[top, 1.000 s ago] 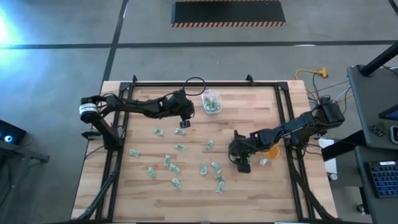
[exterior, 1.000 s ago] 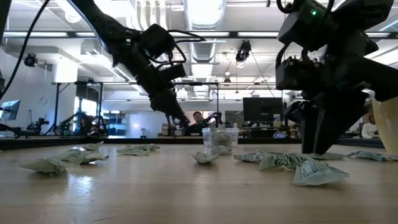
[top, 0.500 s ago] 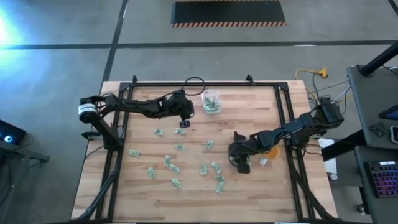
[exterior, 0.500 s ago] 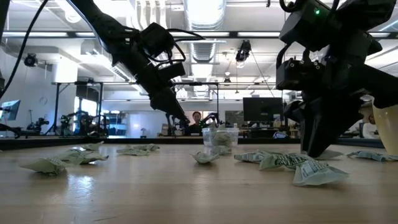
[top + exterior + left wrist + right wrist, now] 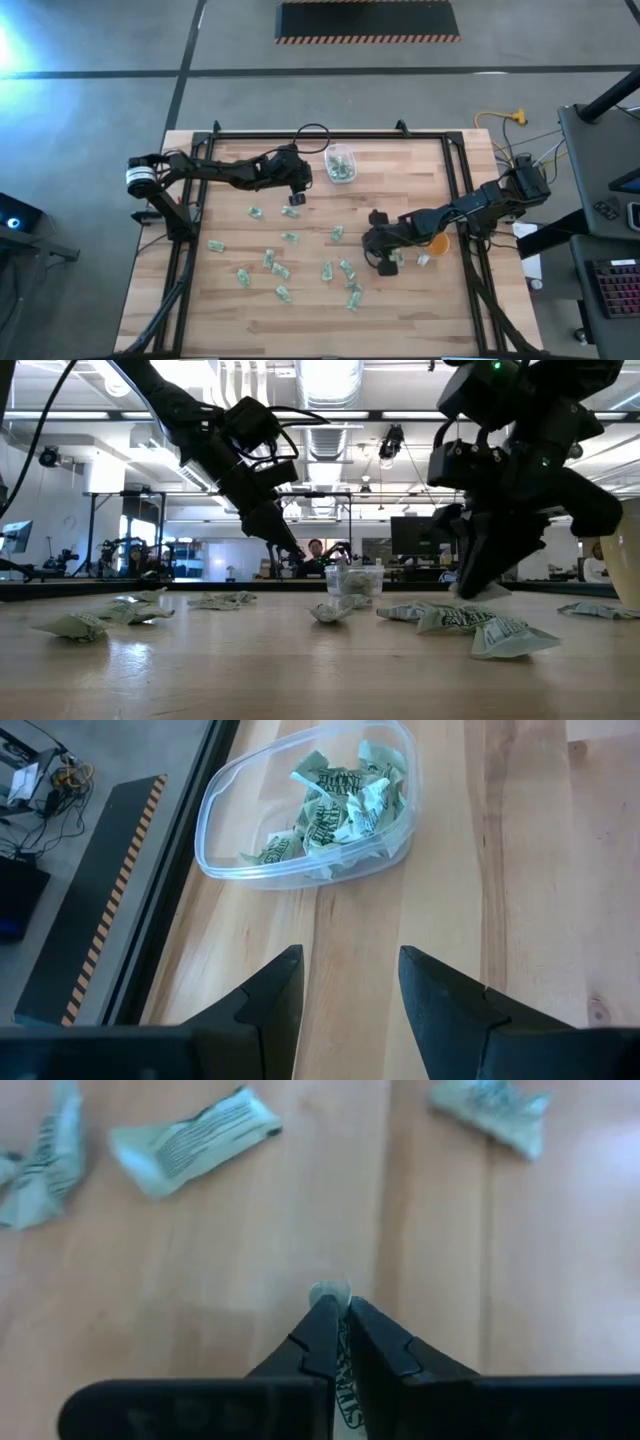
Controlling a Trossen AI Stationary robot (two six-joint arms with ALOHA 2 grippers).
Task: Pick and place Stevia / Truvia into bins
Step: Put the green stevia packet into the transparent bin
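Several green-and-white Stevia packets lie flat and scattered over the middle of the wooden table. The clear bin stands near the far edge with several packets inside. My left gripper hovers open just left of the bin, above the table, and its fingers hold nothing. My right gripper is at the right of the scattered packets, low over the table, shut on one packet. My right gripper pinches one packet between its two fingers. One end of the packet sticks out past the fingertips, and the rest lies back between them. The fingers point steeply down. The packet hangs at the fingertips, just clear of the table.
An orange cup stands right of my right gripper, with a small white thing beside it. More packets lie near the right gripper. A black frame runs round the table's edges. Bare wood lies at the far right.
My right gripper has shut on a packet lying on the table, then risen a little and shifted slightly toward the table's left, taking the packet off the wood.
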